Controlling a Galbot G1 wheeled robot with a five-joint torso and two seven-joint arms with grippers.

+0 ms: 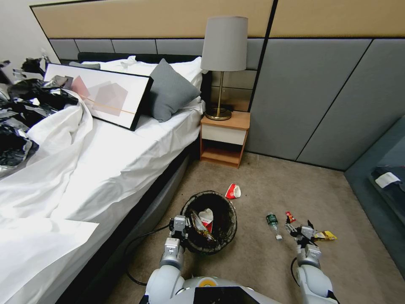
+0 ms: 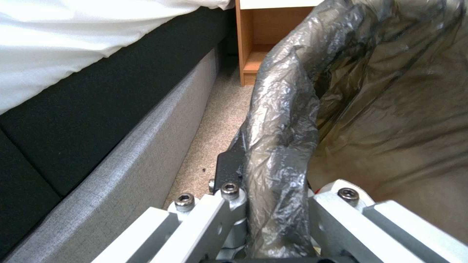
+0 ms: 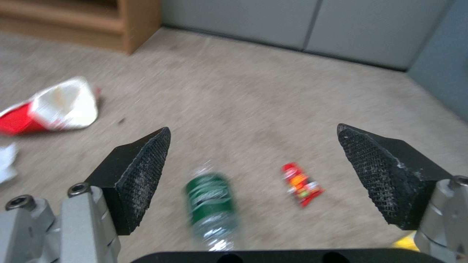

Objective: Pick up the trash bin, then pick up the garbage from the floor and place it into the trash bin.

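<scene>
Head view: the trash bin (image 1: 209, 223) stood on the carpet beside the bed (image 1: 105, 160), its black liner folded over the rim. The left tool (image 1: 180, 226) was clamped on the near-left rim; the left wrist view confirmed both fingers (image 2: 229, 171) closed against the bagged rim (image 2: 278, 146), one inside and one outside. Inside the bin lay a red-and-white paper cup (image 1: 206, 218) and some wrappers (image 1: 198, 226).

The right tool (image 1: 300, 230) hung low over the floor to the right of the bin, fingers spread wide and holding nothing. In the right wrist view its two black pads (image 3: 141, 175) stood well apart, with a green-labelled bottle (image 3: 210, 204) and a red wrapper (image 3: 301, 183) on the carpet between them. A yellow wrapper (image 1: 327, 235) lay just beside that tool. Another red-and-white cup (image 1: 233, 191) lay on the carpet beyond the bin, toward the nightstand (image 1: 223, 139).
</scene>
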